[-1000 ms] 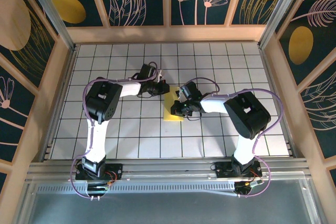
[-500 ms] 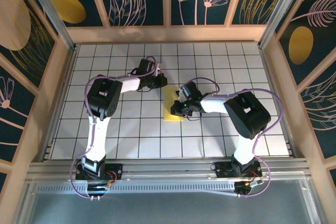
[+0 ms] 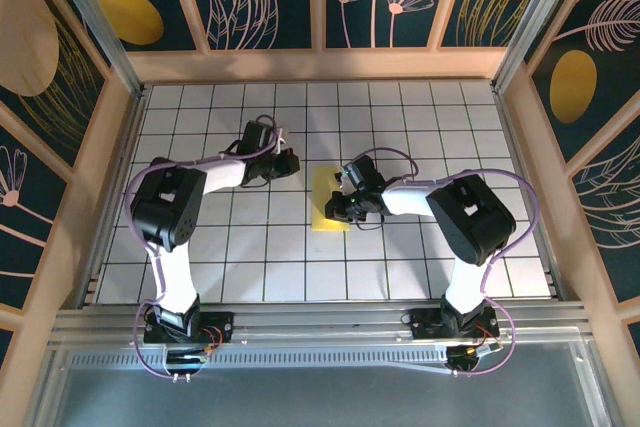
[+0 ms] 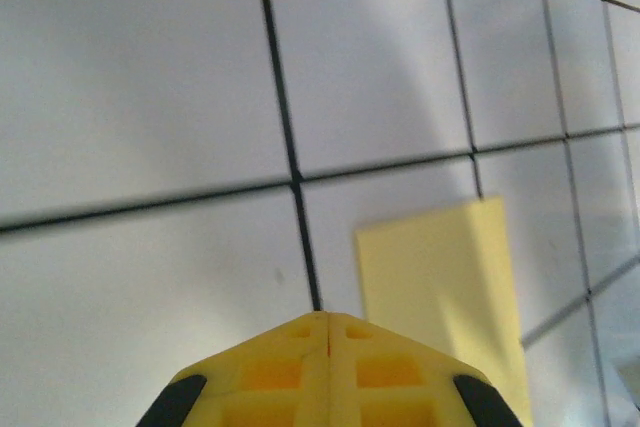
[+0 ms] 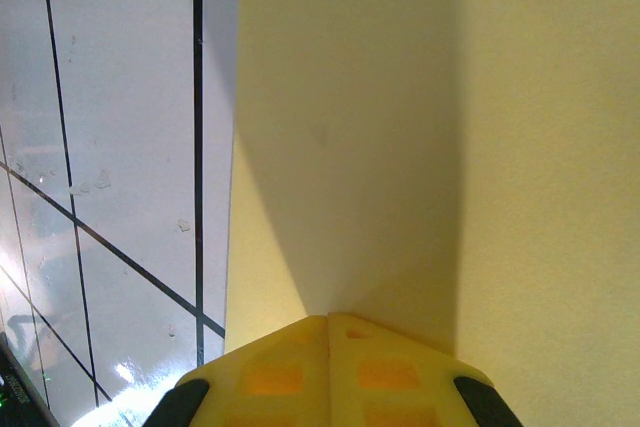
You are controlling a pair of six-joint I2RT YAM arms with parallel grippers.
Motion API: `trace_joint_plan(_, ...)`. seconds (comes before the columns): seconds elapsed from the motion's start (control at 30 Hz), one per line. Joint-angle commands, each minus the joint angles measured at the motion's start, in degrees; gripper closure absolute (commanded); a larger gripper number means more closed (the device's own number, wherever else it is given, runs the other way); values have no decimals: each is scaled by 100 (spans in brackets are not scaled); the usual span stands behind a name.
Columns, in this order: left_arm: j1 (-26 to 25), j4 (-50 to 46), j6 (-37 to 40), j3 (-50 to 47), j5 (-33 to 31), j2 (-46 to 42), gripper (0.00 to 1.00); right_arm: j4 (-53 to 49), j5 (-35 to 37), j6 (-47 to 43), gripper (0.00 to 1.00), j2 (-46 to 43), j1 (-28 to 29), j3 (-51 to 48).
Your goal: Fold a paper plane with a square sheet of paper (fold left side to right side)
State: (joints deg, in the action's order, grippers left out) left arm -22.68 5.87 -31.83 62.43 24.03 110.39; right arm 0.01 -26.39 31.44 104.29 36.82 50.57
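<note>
The square sheet of paper (image 3: 324, 193) lies mid-table as a narrow pale yellow rectangle, about one tile wide, folded over on itself. My right gripper (image 3: 338, 211) is shut, its tips pressed down on the paper's lower right part; in the right wrist view the shut yellow tips (image 5: 328, 318) rest on the paper (image 5: 400, 127), with its left edge running down beside them. My left gripper (image 3: 291, 161) is shut and holds nothing, off the paper to its upper left. From the left wrist, its tips (image 4: 327, 315) hover over bare tile with the paper (image 4: 440, 297) just to their right.
White grid-tiled table (image 3: 250, 257) with wooden walls on three sides and a metal rail (image 3: 320, 322) along the near edge. The left arm's elbow (image 3: 165, 207) sits left of centre, the right arm's elbow (image 3: 475, 212) right of the paper.
The left arm has swung left and its shut gripper has drawn back from the paper's top edge. The right gripper has stayed pressed on the paper.
</note>
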Motion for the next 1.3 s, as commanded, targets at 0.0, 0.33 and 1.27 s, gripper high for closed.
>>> trace_joint_plan(0.0, -319, 233, -280, -361, 354, -273, 100, -1029, 635, -112, 100, 336, 0, -291)
trace_joint_plan(0.33, -839, 273, -488, -101, 224, 192, 100, -1056, 635, -143, 100, 358, 5, -264)
trace_joint_plan(1.27, -940, -139, -590, -399, -417, 311, 100, -1604, -195, -299, 71, -1045, -518, 40)
